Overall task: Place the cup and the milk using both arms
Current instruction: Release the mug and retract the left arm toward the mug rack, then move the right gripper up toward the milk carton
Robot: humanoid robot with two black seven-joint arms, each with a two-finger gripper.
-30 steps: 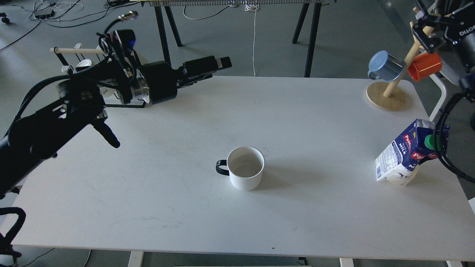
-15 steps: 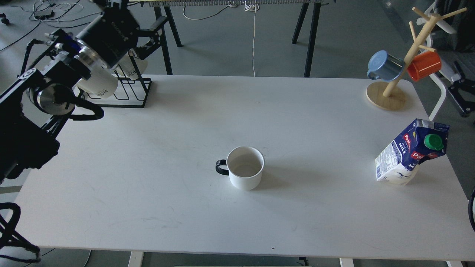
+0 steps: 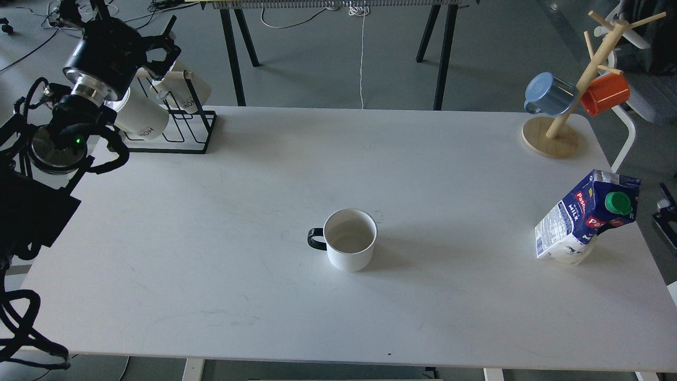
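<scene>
Your table (image 3: 211,296) fills most of the view, white and scuffed, with trestle legs (image 3: 232,47) and cables on the floor behind it. Your left arm (image 3: 58,137) rises along the left edge, and its gripper (image 3: 158,42) sits at the far left corner, above the wire rack (image 3: 180,132); the fingers look spread, pointing away from you, with nothing between them. You cannot see your right gripper; only a dark piece shows at the right edge. The rack holds white cups (image 3: 140,119) lying on their sides. At the far right corner your mug tree (image 3: 579,90) carries a blue mug (image 3: 547,95) and an orange mug (image 3: 605,94). The milk (image 3: 584,219) stands near the right edge, upright, its green cap (image 3: 618,203) facing you. The cup (image 3: 349,241) stands upright near the table's middle, well apart from the milk, with its black handle to the left.
</scene>
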